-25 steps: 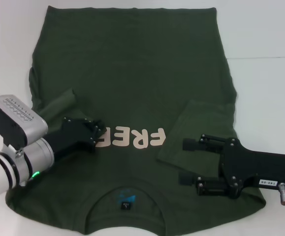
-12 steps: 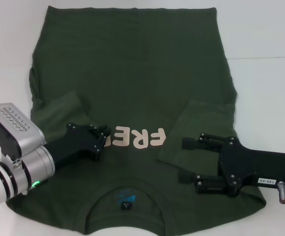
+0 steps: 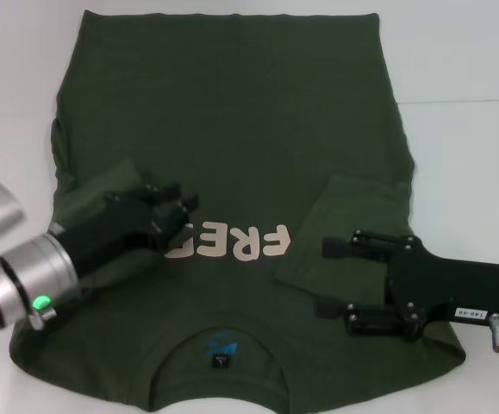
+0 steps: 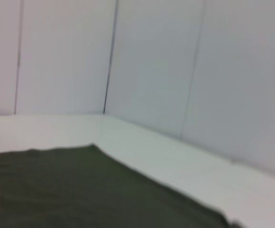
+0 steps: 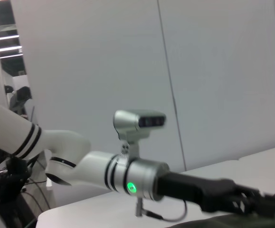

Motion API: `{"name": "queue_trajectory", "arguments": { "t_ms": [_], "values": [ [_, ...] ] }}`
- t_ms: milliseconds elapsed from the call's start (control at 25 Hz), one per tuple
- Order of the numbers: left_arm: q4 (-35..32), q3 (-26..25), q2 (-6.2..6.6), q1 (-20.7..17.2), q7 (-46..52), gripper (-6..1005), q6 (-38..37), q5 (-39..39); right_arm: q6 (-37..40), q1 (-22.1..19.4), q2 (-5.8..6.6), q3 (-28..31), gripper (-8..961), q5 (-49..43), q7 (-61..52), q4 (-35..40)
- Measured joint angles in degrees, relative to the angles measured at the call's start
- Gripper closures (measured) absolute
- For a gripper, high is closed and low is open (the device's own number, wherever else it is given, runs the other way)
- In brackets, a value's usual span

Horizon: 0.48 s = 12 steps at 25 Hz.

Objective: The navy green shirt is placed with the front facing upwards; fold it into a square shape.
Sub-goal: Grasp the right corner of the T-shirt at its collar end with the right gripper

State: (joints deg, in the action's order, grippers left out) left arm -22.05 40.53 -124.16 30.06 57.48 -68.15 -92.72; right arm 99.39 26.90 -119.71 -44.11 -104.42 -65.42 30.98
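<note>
The navy green shirt (image 3: 232,121) lies flat on the white table, front up, its collar (image 3: 221,349) nearest me and the cream lettering (image 3: 236,242) across the middle. Both sleeves are folded inward onto the body: the left sleeve (image 3: 102,183) and the right sleeve (image 3: 357,211). My left gripper (image 3: 176,205) hovers over the chest beside the lettering's left end, holding nothing that I can see. Over the folded right sleeve's near edge, my right gripper (image 3: 328,278) stands open and empty. In the left wrist view only a stretch of the shirt (image 4: 56,190) shows.
The white table (image 3: 464,155) extends to the right of the shirt, with a seam line running across it. Pale wall panels (image 4: 151,71) stand behind the table. The right wrist view shows my left arm (image 5: 137,178) reaching over the table.
My left gripper has turned, risen and shifted slightly away from me, with the arm swinging out to the left. The right gripper has barely moved. The shirt lies as before.
</note>
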Motion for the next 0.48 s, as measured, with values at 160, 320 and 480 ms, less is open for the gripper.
{"name": "queue_trajectory", "arguments": {
  "t_ms": [160, 320, 480],
  "values": [
    [-7.5, 0.3, 0.18, -2.3, 16.0, 658, -3.8, -0.6, 0.0, -0.5, 0.17, 1.2, 123, -0.1, -3.3, 2.1],
    [-14.0, 0.4, 1.06, -4.2, 31.0, 501, -9.3, -3.9, -0.1, -1.8, 0.17, 1.5, 119, -0.3, -8.7, 7.0],
    [-17.7, -1.2, 2.88, -5.0, 38.8, 383, -19.1, -8.3, -0.1, -3.8, 0.17, 1.3, 78, -0.7, -18.1, 12.9]
  ]
}}
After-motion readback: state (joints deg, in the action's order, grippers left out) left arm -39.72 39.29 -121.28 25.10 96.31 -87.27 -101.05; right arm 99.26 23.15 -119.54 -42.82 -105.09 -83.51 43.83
